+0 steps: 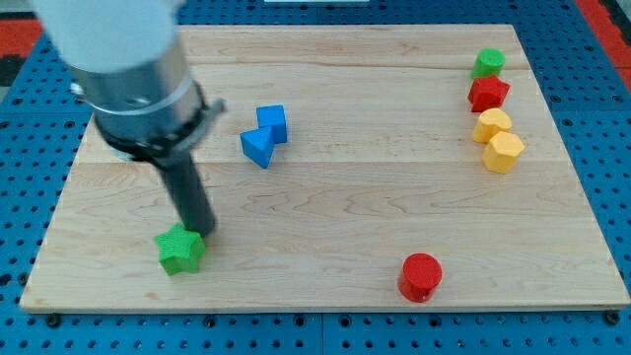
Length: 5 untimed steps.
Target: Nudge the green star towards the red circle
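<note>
The green star (180, 250) lies near the view's bottom left of the wooden board. The red circle (420, 276) lies near the bottom edge, right of centre, well apart from the star. My tip (201, 235) is at the star's upper right edge, touching or nearly touching it. The rod rises from there up to the large grey arm body at the view's top left.
A blue cube (271, 122) and a blue triangle-like block (257, 147) sit together left of centre near the top. At the view's right top stand a green block (487, 63), a red block (488, 94), and two yellow blocks (492, 125) (504, 151). The wooden board (335, 197) lies on a blue pegboard.
</note>
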Available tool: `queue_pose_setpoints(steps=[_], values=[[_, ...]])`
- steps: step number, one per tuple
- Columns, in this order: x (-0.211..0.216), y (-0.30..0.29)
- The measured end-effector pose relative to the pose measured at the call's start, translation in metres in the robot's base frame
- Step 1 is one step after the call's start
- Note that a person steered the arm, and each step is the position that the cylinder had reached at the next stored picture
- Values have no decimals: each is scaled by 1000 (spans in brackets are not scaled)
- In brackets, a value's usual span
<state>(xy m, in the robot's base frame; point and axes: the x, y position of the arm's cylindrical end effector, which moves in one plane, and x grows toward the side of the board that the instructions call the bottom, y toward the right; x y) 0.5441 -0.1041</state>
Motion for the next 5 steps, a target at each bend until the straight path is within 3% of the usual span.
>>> queue_pose_setpoints(steps=[2,4,5], values=[[23,50],[25,53],[-17,22]])
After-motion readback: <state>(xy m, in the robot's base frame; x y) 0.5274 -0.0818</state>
